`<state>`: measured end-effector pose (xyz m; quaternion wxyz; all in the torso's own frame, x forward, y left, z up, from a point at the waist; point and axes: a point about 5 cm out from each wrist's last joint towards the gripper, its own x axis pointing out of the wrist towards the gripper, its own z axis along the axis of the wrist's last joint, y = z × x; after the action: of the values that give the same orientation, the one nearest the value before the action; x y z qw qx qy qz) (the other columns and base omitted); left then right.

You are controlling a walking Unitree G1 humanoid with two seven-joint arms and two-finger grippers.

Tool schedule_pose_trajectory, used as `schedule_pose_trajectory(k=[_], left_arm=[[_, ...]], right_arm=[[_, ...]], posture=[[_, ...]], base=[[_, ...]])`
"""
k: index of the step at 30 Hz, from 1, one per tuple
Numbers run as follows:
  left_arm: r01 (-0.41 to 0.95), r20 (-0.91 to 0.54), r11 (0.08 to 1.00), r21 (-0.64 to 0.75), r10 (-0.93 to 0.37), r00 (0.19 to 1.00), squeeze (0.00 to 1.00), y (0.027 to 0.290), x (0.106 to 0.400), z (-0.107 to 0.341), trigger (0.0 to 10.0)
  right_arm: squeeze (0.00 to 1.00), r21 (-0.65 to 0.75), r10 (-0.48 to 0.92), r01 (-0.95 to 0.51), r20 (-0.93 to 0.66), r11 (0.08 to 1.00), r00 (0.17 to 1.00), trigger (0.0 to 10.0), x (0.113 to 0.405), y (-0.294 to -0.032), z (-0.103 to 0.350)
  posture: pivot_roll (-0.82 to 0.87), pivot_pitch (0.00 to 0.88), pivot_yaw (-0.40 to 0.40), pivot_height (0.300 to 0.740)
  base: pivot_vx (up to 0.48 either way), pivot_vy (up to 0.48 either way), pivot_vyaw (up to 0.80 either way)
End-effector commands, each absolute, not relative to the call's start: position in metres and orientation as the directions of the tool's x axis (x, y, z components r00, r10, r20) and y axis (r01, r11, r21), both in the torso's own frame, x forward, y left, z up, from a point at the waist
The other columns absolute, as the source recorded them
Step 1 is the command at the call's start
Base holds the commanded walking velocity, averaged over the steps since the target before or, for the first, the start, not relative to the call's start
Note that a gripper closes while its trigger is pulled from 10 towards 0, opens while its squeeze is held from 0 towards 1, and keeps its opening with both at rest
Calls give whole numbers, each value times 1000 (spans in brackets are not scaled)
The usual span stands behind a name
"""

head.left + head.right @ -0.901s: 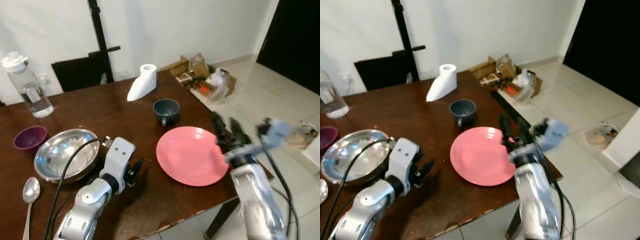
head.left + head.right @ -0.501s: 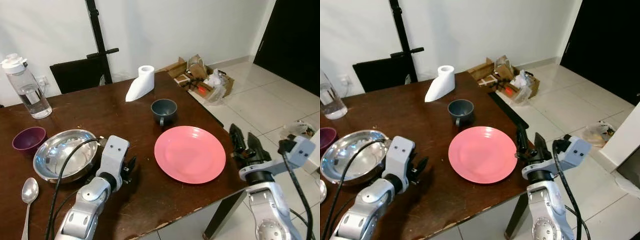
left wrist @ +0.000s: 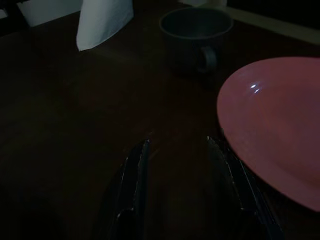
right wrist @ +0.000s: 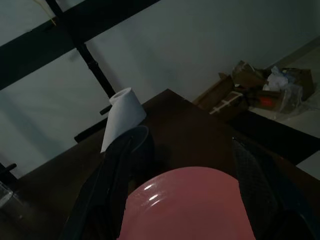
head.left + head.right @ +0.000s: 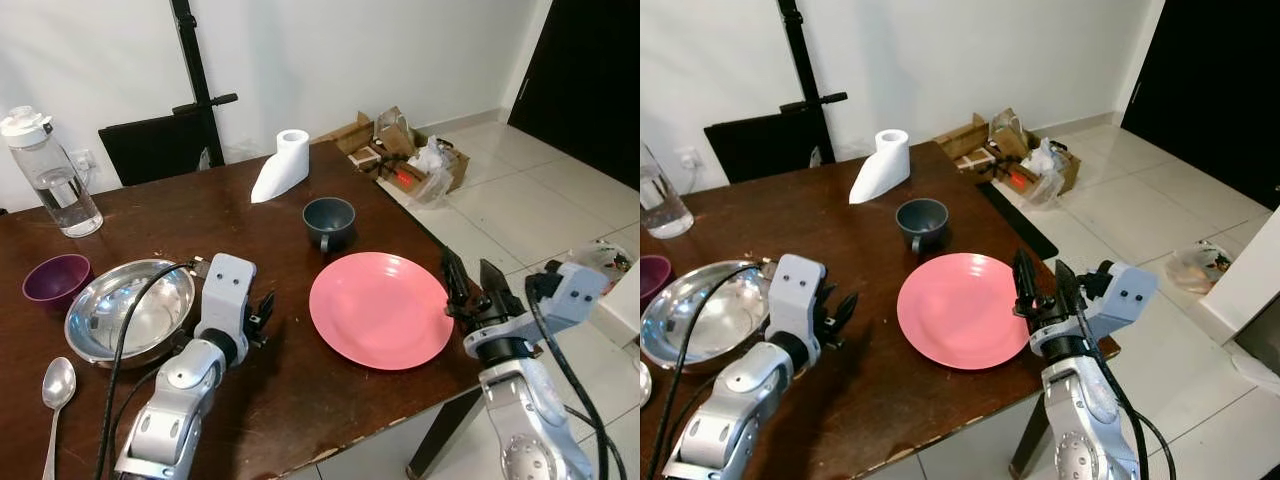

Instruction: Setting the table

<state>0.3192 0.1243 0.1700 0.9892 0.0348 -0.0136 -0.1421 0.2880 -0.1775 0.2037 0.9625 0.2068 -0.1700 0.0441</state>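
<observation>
Right gripper (image 5: 471, 283) poised at the table's right edge, just beside the rim of the pink plate (image 5: 379, 309), its two black fingers spread wide and pointing up, holding nothing. Left gripper (image 5: 262, 318) low over the dark wooden table (image 5: 290, 400), between the steel bowl (image 5: 129, 312) and the plate, fingers parted a little and empty. Beyond the plate, a dark blue-grey mug (image 5: 329, 221) with its handle turned toward the plate; farther back, a white paper roll (image 5: 283, 165) standing upright near the far edge. At the left, a purple cup (image 5: 56, 278) just beside the steel bowl, a metal spoon (image 5: 57, 390) near the front corner, and a clear water bottle (image 5: 46, 174) with a white cap standing upright at the back. Off the table's far right corner, a heap of cardboard boxes and bags (image 5: 405, 155) on the tiled floor; behind the table, a black stand (image 5: 196, 70) against the white wall. From the left wrist, very dark: two black fingers (image 3: 135, 185) apart over bare tabletop, plate rim close beside one of them, mug and white roll ahead. From the right wrist: two fingers (image 4: 110, 185) set wide, plate between and below them, the roll and part of the mug past it, the boxes off to one side on the floor.
</observation>
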Motion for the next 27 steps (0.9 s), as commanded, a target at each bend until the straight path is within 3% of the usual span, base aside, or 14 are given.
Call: schedule_pose_trajectory(k=[1, 27], left_arm=[[274, 18, 960, 65, -275, 961, 0, 127, 317, 171, 10000], [267, 16, 962, 65, -268, 963, 0, 131, 318, 174, 10000]], right_arm=[[0, 384, 27, -154, 316, 911, 948, 10000, 288, -175, 198], [0, 372, 28, -126, 258, 919, 966, 10000, 288, -172, 185]], posture=[[29, 113, 118, 740], [33, 132, 112, 740]], base=[[0, 0, 0], [-330, 0, 0]])
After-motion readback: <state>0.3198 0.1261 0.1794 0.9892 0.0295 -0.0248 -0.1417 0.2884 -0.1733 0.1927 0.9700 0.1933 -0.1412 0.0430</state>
